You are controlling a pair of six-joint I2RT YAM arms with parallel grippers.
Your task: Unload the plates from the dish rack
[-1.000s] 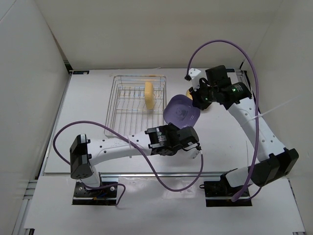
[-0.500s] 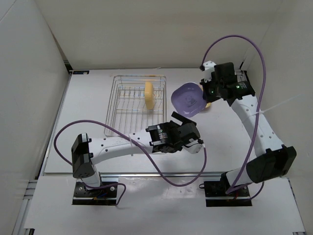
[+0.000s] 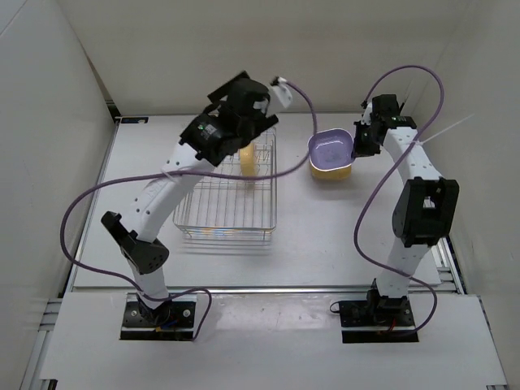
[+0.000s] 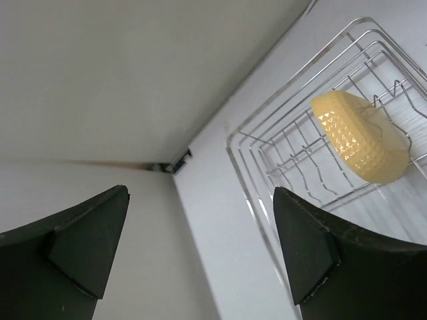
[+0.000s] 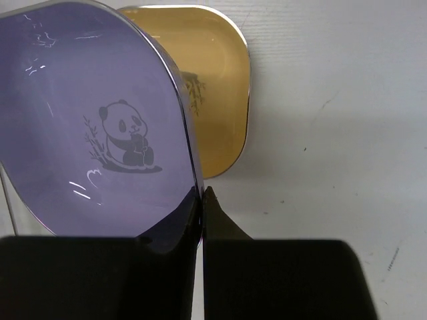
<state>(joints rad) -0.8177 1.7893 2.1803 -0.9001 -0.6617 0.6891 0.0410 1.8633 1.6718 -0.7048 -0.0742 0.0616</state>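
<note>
The dish rack [image 3: 226, 191] stands left of centre, and one yellow plate [image 3: 249, 158] stands on edge in its far part. My left gripper [image 3: 213, 128] hangs open and empty high above the rack's far side. In its wrist view that yellow plate [image 4: 360, 137] and the rack [image 4: 267, 167] lie to the right of the gripper [image 4: 200, 257]. My right gripper [image 3: 357, 145] is shut on the rim of a purple plate [image 3: 333, 149]. The purple plate [image 5: 100, 133], with a panda print, hovers over another yellow plate [image 5: 217, 87] lying flat on the table; the right gripper [image 5: 202, 198] pinches its edge.
White walls close in the table on the left, back and right. The back left corner [image 4: 170, 165] sits near the rack. Purple cables [image 3: 406, 73] loop above both arms. The flat yellow plate [image 3: 331, 172] rests right of the rack.
My left arm swung from the table's front middle up over the rack's far side, and its jaws opened. The right arm carried the purple plate back and right, over the flat yellow plate.
</note>
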